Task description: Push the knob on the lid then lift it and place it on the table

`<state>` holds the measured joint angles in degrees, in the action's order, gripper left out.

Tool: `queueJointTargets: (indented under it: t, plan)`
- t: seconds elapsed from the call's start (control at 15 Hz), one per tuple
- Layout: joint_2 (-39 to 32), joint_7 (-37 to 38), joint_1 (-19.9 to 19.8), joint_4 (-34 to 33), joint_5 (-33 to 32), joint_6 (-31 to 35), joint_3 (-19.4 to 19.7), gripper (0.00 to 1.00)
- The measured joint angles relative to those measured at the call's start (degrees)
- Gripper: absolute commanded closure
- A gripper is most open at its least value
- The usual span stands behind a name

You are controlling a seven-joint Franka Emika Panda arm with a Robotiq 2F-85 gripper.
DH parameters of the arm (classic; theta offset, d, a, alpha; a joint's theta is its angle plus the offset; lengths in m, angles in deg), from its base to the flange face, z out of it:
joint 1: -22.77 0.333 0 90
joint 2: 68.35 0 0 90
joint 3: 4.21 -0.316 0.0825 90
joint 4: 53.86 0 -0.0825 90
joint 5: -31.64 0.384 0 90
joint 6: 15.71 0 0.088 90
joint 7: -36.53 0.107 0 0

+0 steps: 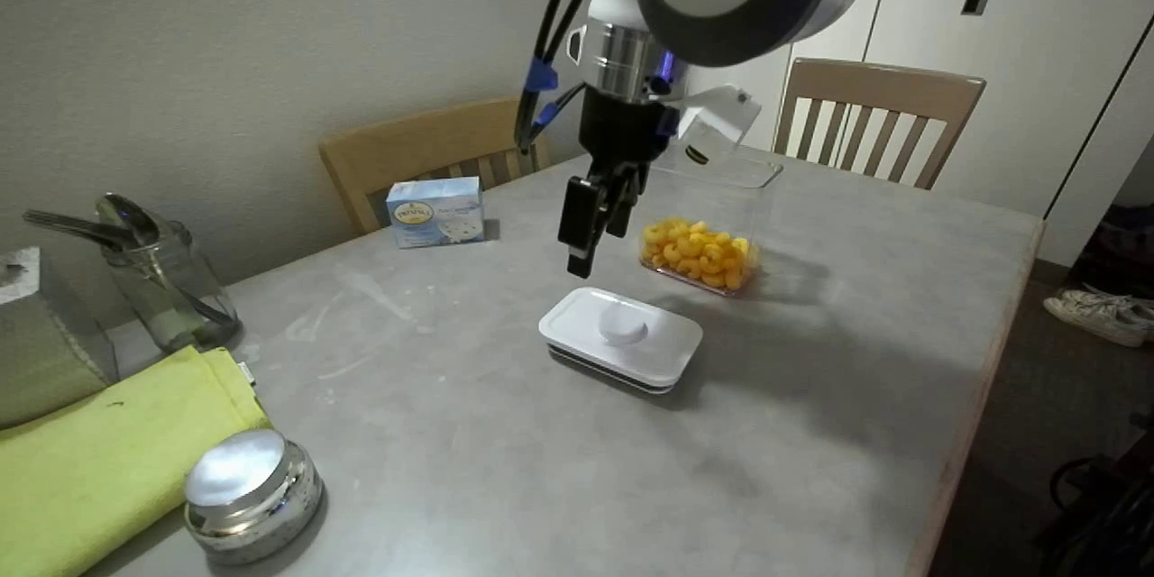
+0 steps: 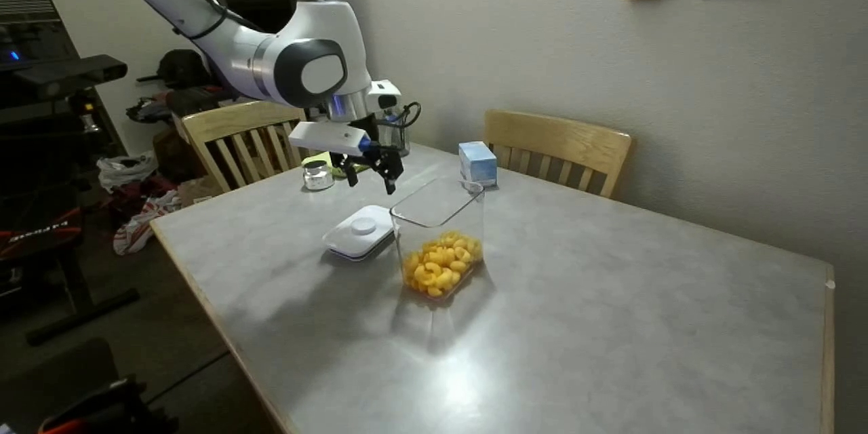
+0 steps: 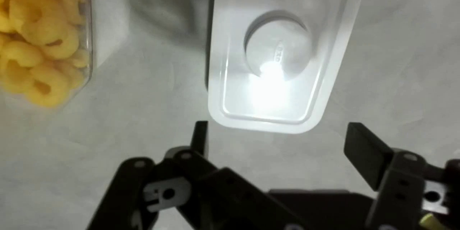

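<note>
The white lid lies flat on the light grey table; it also shows in an exterior view and the wrist view. Its round knob stands raised at the centre and shows in both exterior views. My gripper is open and empty, above the table and apart from the lid. In the wrist view its fingertips are spread wider than the lid's near end, with the knob beyond them. The lid's far end is cut off in the wrist view.
A clear open container with yellow pasta-like pieces stands close beside the lid. A blue-white box stands near the wall. A silver jar, yellow cloth and glass jar with utensils are at one end.
</note>
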<state>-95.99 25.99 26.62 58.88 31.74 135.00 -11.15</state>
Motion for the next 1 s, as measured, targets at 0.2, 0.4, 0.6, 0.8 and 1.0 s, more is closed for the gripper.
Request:
queueJointTargets:
  t: [0.2,0.4,0.6,0.8,1.0]
  plan:
    - [2.6,0.0,-0.2,0.1,0.0,0.0,0.0,0.00]
    - [5.3,-0.4,-0.4,0.1,0.0,-0.5,0.0,0.00]
    - [8.1,-0.9,-0.5,0.1,-0.1,-3.6,0.2,0.00]
    - [11.0,-1.5,-0.5,0.0,-0.4,-9.1,0.6,0.00]
    - [13.5,-3.5,-0.9,-0.4,-0.3,-15.0,0.7,0.00]
